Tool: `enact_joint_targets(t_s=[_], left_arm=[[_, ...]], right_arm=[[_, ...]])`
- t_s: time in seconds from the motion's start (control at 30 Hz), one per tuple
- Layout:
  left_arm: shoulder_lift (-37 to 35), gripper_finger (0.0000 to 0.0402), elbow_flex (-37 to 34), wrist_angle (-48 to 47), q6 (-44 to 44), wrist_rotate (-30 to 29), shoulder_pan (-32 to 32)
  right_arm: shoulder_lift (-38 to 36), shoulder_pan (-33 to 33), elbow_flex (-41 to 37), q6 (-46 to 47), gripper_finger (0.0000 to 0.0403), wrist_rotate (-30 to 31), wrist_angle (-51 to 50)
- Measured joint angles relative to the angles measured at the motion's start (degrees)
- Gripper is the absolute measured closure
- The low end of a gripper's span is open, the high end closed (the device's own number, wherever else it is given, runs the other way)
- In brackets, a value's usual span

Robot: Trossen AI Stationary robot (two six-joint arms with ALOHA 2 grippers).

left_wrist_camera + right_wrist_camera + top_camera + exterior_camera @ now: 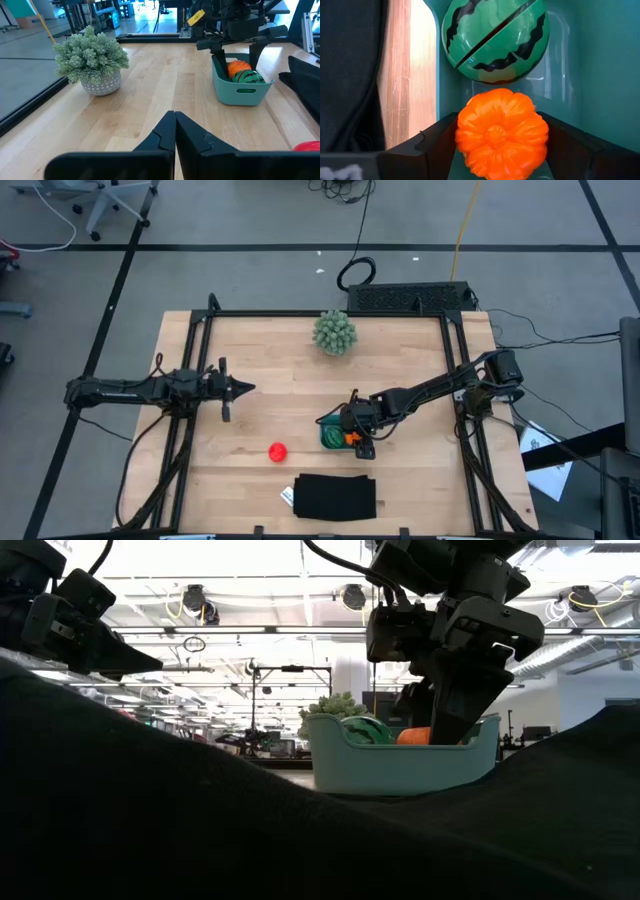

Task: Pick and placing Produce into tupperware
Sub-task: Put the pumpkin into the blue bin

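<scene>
I have the right gripper (352, 430) down inside the teal tupperware (243, 93), its fingers (432, 137) set either side of the orange pumpkin-like ball (502, 132); they are part open, so I read it as not held, though the exact contact is hard to confirm. The striped watermelon ball (495, 40) already lies in the tub just beside it. To finish this placement well, I'd open the jaws only slightly more so the orange settles without rolling into the melon, then lift straight up to clear the tub's wall. The red tomato ball (277, 450) sits on the table (270, 370), well apart from the tub, near the black mat (335, 495). The left gripper (240, 388) waits over the table's left side with its fingers pressed together.
</scene>
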Motion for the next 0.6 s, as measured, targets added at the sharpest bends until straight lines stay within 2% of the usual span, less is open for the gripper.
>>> enact_joint_targets(t_s=[0.17, 0.6], left_arm=[[0.0, 0.0396, 0.0, 0.0, 0.0, 0.0, 0.0], [0.0, 0.0396, 0.0, 0.0, 0.0, 0.0, 0.0]], right_arm=[[0.0, 0.0, 0.0, 0.2, 0.0129, 0.0, 0.0], [-0.2, 0.0, 0.0, 1.5, 0.0127, 0.0, -1.0]])
